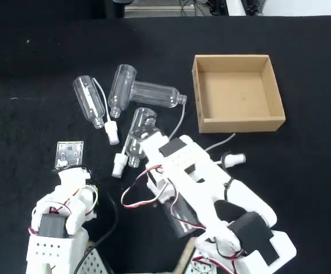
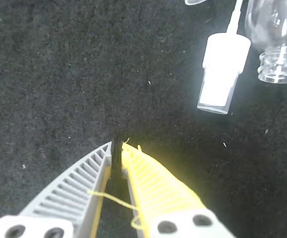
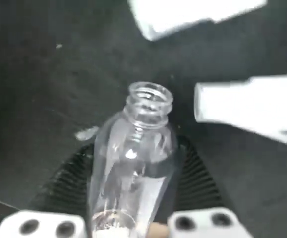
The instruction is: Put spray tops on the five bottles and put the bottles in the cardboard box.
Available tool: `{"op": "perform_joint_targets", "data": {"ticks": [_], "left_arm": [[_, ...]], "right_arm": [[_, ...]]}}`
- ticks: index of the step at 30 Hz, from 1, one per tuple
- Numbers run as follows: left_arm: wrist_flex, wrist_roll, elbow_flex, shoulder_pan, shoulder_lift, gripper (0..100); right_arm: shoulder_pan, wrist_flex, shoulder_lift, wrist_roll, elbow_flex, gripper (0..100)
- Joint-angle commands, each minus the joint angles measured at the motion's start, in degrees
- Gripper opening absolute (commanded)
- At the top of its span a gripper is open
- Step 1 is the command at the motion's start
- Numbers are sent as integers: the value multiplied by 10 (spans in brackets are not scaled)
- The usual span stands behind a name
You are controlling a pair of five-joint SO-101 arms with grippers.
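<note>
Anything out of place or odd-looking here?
Nothing spilled or damaged. The clear bottles lie tumbled on their sides beside the cardboard box, with loose spray tops among them. One oddity: a stray yellow strand hangs across the shut left pincer.

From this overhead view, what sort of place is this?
Likely a robotics lab bench: white robot arms on a black cloth table, clear plastic bottles and an open brown cardboard box laid out.

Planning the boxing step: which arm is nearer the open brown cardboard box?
Right. The right arm, gripping a clear plastic bottle, lies close to the front wall of the brown cardboard box; the left arm stands far off, to the left of the right arm.
</note>
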State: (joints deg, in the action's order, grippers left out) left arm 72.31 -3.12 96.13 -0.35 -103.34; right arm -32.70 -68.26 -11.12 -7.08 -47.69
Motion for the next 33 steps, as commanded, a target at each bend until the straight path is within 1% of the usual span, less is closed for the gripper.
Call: {"op": "perform_joint_targets", "data": {"ticks": [1, 3, 5, 7, 11, 12, 15, 20, 21, 23, 26, 30, 33], "left_arm": [[3, -6, 13, -7, -3, 30], [3, -6, 13, -7, -3, 30], [3, -6, 13, -7, -3, 30], [3, -6, 13, -7, -3, 30], [3, -6, 13, -7, -3, 30], [3, -6, 13, -7, -3, 30], [3, -5, 13, -7, -3, 30], [3, -5, 13, -7, -3, 30], [3, -5, 13, -7, -3, 30], [3, -5, 13, -7, -3, 30], [3, -5, 13, -7, -3, 30], [3, -5, 13, -7, -3, 30], [3, -5, 13, -7, -3, 30]], "right_arm": [[0, 15, -4, -126, 43, 11], [-2, 11, -4, -202, 33, 11], [-2, 11, -4, -260, 12, 13], [0, 11, -4, -283, -6, 29], [-4, -10, -6, -265, -15, 185], [-4, -13, -11, -259, -12, 205], [-4, -24, -58, -241, -13, 199], [0, -84, -192, -240, -29, 199], [0, -86, -214, -239, -43, 204], [-2, -85, -248, -239, -80, 253], [1, -48, -272, -228, -124, 337], [-3, 1, -273, -216, -167, 343], [0, 4, -273, -218, -180, 343]]}}
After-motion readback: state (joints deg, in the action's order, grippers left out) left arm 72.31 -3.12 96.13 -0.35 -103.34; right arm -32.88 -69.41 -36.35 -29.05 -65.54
